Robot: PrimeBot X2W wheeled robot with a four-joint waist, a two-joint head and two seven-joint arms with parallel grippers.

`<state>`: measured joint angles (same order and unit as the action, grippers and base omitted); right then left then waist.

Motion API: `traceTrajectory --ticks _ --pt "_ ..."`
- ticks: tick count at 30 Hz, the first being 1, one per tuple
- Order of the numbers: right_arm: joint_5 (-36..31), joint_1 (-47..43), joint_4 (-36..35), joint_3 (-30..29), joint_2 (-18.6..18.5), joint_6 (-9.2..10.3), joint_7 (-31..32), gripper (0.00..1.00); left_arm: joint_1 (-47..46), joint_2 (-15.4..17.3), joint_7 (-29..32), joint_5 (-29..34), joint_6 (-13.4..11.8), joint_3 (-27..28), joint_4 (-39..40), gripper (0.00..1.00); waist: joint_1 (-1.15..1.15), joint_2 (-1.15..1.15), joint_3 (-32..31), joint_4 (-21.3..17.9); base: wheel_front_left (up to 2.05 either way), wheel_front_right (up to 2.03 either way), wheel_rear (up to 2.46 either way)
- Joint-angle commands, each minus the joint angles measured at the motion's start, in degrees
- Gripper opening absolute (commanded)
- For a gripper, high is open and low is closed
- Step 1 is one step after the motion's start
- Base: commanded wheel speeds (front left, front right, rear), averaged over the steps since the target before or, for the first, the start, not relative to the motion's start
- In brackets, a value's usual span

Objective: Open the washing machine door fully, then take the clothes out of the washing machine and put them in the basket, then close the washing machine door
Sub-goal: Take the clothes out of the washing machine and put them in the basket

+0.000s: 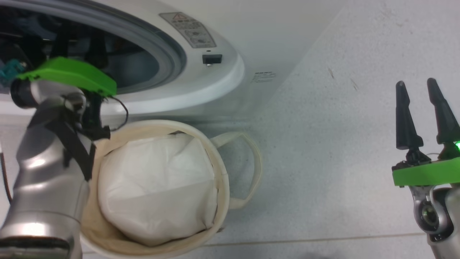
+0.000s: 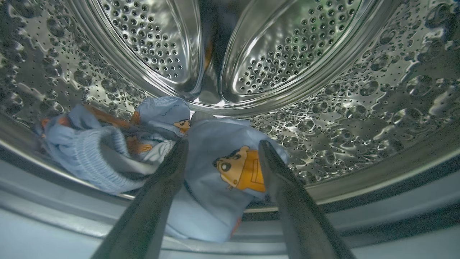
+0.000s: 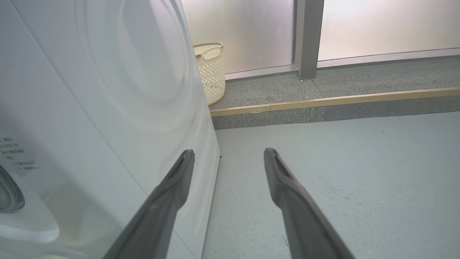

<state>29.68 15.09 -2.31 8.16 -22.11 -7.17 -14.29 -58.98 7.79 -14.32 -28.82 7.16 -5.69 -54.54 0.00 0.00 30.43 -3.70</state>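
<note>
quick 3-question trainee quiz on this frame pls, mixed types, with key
1. True or false: the left gripper is shut on the clothes.
2. What lies in the basket? A: white sheet; B: the clothes; C: a towel.
3. Fill in: the clothes lie in the washing machine's steel ____.
Key: 1 false, its fingers stand open; 2 A; 3 drum.
</note>
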Motion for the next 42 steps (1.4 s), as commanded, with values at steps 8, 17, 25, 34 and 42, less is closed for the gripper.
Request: traceTrajectory --ticks 8,17,25,34,42 --pt "-0.68 0.42 -2.96 -0.58 -0.85 -0.32 -0.71 1.00 -7.11 3.97 -0.68 -2.20 0.33 -0.06 -4.12 1.00 0.00 0.00 3.82 -1.40 0.00 0.00 0.00" --pt "-1.13 0.39 -3.40 -0.90 -0.34 -0.32 -0.71 1.00 -12.03 4.46 4.58 -2.05 -0.13 -2.03 -16.06 1.00 0.00 0.00 5.08 -2.23 0.00 0.00 0.00" --pt "-0.79 0.18 -2.93 -0.79 -0.59 -0.32 -0.71 1.00 -11.19 4.77 9.55 -1.13 -2.11 -3.82 -18.68 1.00 0.00 0.00 4.29 -2.64 0.00 0.00 0.00" --pt "-0.49 -0.33 -2.49 -0.72 -1.14 -0.32 -0.71 1.00 -9.22 4.68 9.62 -1.70 -2.23 -4.12 -19.14 0.00 0.00 0.00 3.03 -2.81 0.00 0.00 0.00" --pt "-0.38 -0.33 -2.10 -0.46 -1.47 -0.32 -0.71 1.00 -7.94 4.71 7.32 -1.79 -2.70 -4.70 -19.29 0.00 0.00 0.00 1.80 -2.64 0.00 0.00 0.00"
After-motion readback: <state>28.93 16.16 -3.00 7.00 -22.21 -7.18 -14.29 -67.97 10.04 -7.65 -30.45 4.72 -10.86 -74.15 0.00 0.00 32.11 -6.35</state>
